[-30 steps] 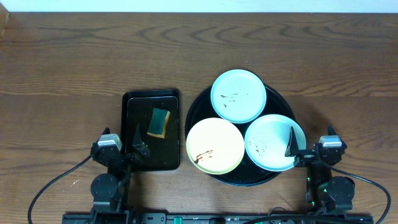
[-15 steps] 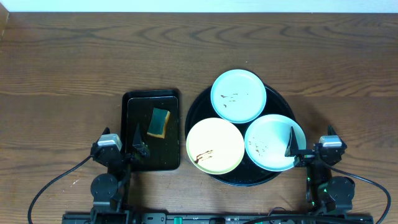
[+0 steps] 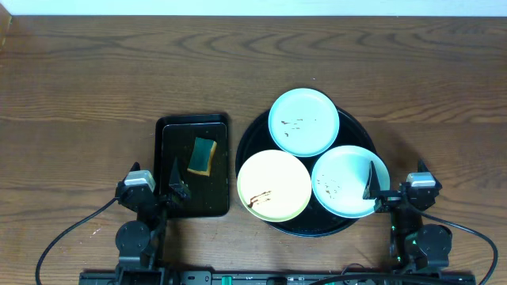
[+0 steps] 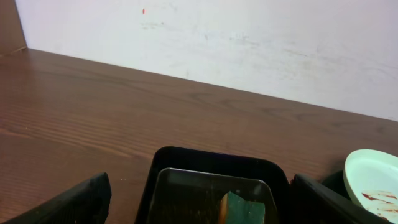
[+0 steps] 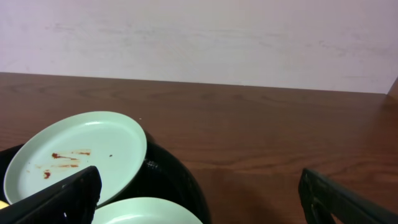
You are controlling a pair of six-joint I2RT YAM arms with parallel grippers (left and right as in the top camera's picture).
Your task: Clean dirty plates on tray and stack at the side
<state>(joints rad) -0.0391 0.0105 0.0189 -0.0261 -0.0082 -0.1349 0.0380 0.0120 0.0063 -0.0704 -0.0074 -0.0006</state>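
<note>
Robot test bench, lab-type setting. Evidence: bare wood-grain tabletop (image 3: 95,79) against plain white wall (image 4: 249,43) at far side; left arm (image 3: 136,215) and right arm (image 3: 417,218) mounted at near edge; loose black cables (image 3: 67,236) trailing alongside.

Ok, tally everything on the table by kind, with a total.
Mint-green plates: 2
Yellow plate: 1
Round black tray: 1
Rectangular black tray: 1
Sponge: 1
Total: 6

light: bright, even | shadows: faint, soft | focus: overhead sharp, wrist views softer
</note>
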